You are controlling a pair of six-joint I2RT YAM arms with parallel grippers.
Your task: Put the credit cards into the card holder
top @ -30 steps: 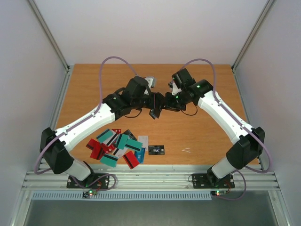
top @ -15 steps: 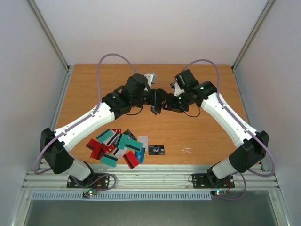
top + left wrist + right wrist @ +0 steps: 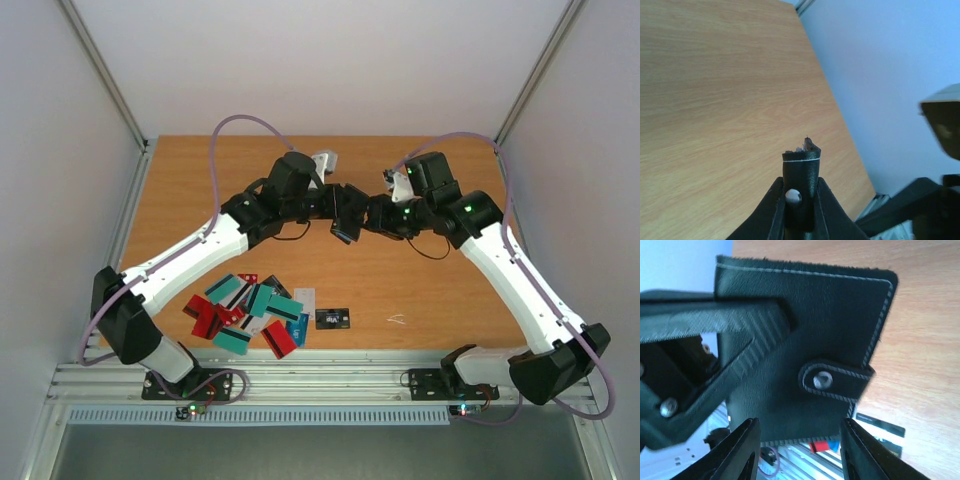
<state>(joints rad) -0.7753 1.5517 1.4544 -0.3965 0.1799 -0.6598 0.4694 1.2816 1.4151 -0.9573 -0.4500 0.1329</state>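
Observation:
The card holder, a black stitched case with a snap tab, hangs in the air over the middle of the table, and my left gripper is shut on it. From the left wrist I see it edge-on, the card holder pinched between the jaws of the left gripper. My right gripper is just right of it, open. In the right wrist view the card holder fills the frame ahead of the right gripper, whose jaws stand wide apart. The credit cards lie heaped near the front left.
A flat black card with white print lies right of the heap. A small white scrap sits on the wood further right. A grey object shows behind the left wrist. Enclosure walls surround the wooden table.
My right gripper has opened and its arm has swung out to the right. The left gripper has shifted slightly right and up with the card holder.

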